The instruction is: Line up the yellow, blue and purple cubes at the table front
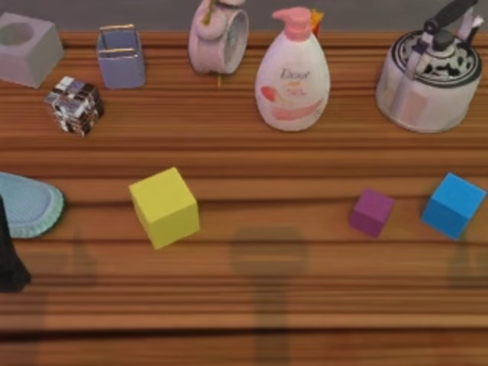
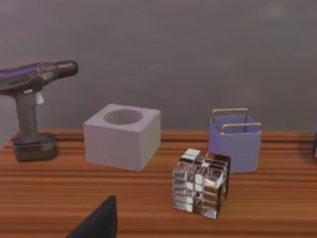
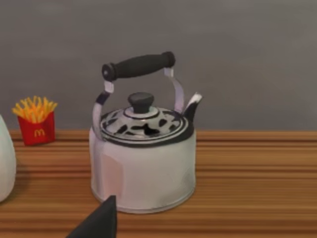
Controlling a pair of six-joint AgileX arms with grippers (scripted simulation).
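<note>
"Dove" on the pump bottle (image 1: 293, 80); golden "M" on the fries box (image 3: 35, 128).

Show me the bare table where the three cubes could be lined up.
Free: the table's front strip, below the yellow cube, purple cube and blue cube; also the gap between yellow and purple. Crowded: the back row, from grey block to kettle.

Neither AgileX arm reaches into the top view. In the left wrist view only a dark, wedge-shaped sliver of the left tool (image 2: 96, 220) shows at the picture's edge. The right wrist view shows a like dark sliver of the right tool (image 3: 96, 220). Both wrist cameras face level across the desk.
</note>
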